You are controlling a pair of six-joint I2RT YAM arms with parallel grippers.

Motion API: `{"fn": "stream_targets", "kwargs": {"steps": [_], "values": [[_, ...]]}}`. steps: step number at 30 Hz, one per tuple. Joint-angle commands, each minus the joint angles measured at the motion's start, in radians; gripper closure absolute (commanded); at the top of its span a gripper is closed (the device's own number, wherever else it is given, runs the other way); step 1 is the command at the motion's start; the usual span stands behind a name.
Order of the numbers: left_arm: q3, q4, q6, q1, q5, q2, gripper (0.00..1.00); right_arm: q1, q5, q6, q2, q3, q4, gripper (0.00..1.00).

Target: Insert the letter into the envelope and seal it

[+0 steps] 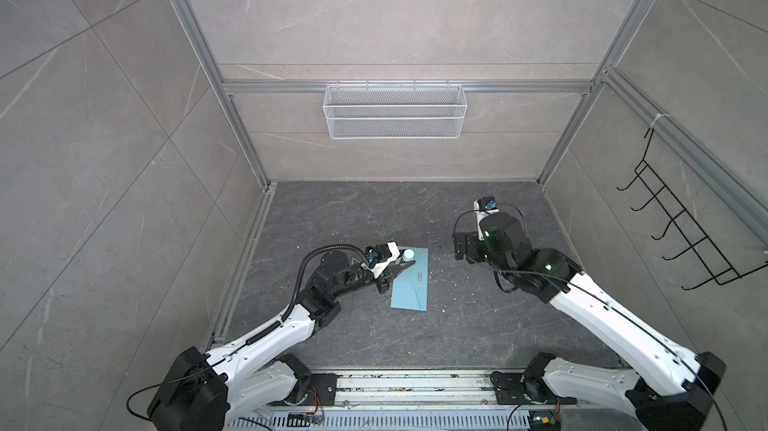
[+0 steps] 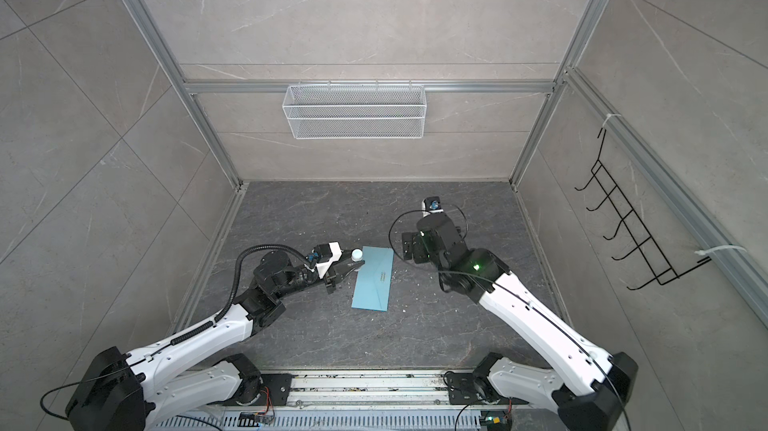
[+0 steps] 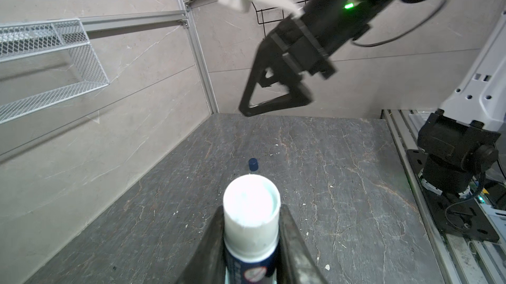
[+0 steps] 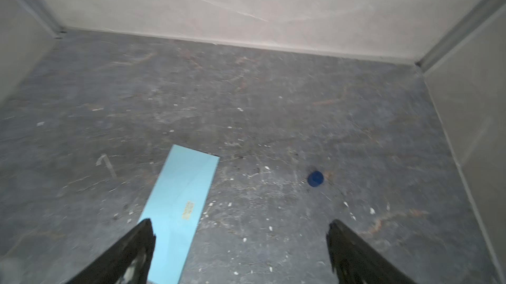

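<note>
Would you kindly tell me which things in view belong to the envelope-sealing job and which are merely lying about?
Job in hand:
- envelope
- glue stick, uncapped
- its loose blue cap

Just lying about:
- wire basket, wall-mounted
- black hook rack, wall-mounted

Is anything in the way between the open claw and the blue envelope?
Nothing visible is. The right gripper hangs open beside the envelope, with only bare table between. The small blue cap lies off to the side, not between them.

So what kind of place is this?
Probably a robot test booth, not a real room: a left arm and right arm on a rail, with metal frame around tile walls.
</note>
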Motion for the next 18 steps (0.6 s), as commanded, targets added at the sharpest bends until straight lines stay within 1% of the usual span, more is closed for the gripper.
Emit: {"fn": "stream_targets", "kwargs": {"steps": [1, 3, 4, 6, 8, 9, 12, 13, 15, 18], "values": [[0.003, 0.047, 0.057, -0.018, -0.033, -0.006, 1.00, -0.111, -0.099, 0.066, 0.110, 0.037, -0.124, 0.01], [-0.002, 0.043, 0.040, -0.028, -0.050, 0.000, 1.00, -0.182, -0.141, 0.059, 0.184, 0.046, -0.113, 0.03], [-0.004, 0.040, 0.035, -0.032, -0.052, 0.003, 1.00, -0.201, -0.146, 0.054, 0.206, 0.048, -0.108, 0.03], [-0.011, 0.035, 0.019, -0.039, -0.063, 0.008, 1.00, -0.245, -0.164, 0.046, 0.263, 0.059, -0.106, 0.10], [-0.013, 0.033, 0.003, -0.041, -0.067, 0.014, 1.00, -0.266, -0.220, 0.037, 0.284, 0.052, -0.082, 0.15], [-0.013, 0.033, -0.005, -0.042, -0.066, 0.018, 1.00, -0.266, -0.262, 0.028, 0.278, 0.045, -0.065, 0.15], [-0.011, 0.032, -0.023, -0.044, -0.064, 0.035, 1.00, -0.267, -0.399, 0.012, 0.236, 0.014, -0.014, 0.14], [-0.008, 0.031, -0.028, -0.044, -0.062, 0.043, 1.00, -0.265, -0.462, -0.001, 0.205, 0.003, -0.002, 0.14], [0.000, 0.016, -0.042, -0.044, -0.061, 0.052, 1.00, -0.264, -0.584, -0.008, 0.127, -0.024, 0.030, 0.13], [0.031, -0.058, -0.051, -0.044, -0.052, 0.063, 1.00, -0.253, -0.752, -0.008, -0.004, -0.052, 0.072, 0.12]]}}
